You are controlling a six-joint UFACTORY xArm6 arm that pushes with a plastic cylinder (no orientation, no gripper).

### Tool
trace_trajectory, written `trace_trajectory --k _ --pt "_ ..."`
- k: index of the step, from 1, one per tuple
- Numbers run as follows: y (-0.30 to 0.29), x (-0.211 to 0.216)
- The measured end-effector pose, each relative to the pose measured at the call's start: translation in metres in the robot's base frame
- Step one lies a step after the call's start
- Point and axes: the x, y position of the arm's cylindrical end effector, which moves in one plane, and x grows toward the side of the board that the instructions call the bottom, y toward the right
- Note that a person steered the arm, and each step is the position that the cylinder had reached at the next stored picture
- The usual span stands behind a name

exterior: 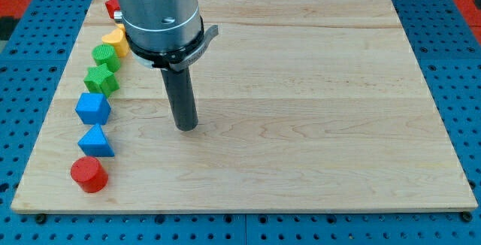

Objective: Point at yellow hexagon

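My tip (186, 127) rests on the wooden board (316, 117), left of the board's middle. A column of blocks runs down the board's left edge. From the top: a red block (112, 6), mostly hidden behind the arm; a yellow block (116, 40), partly hidden, its shape unclear; a green block (105, 55); a green star-like block (101, 80); a blue block (93, 108); a blue triangle (96, 141); a red cylinder (89, 174). The tip is to the right of the blue blocks, well apart, and below and right of the yellow block.
The arm's grey body (159, 12) covers the board's upper left and hides part of the top blocks. A blue pegboard (451, 65) surrounds the board.
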Motion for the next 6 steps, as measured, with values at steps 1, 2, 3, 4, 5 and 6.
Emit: trace_trajectory --k 1,2,3,4,5,6 --pt "0.003 0.000" --pt "0.024 0.000" --pt "0.029 -0.049" --pt "0.011 -0.125" --pt "0.009 -0.147" --pt "0.005 -0.169"
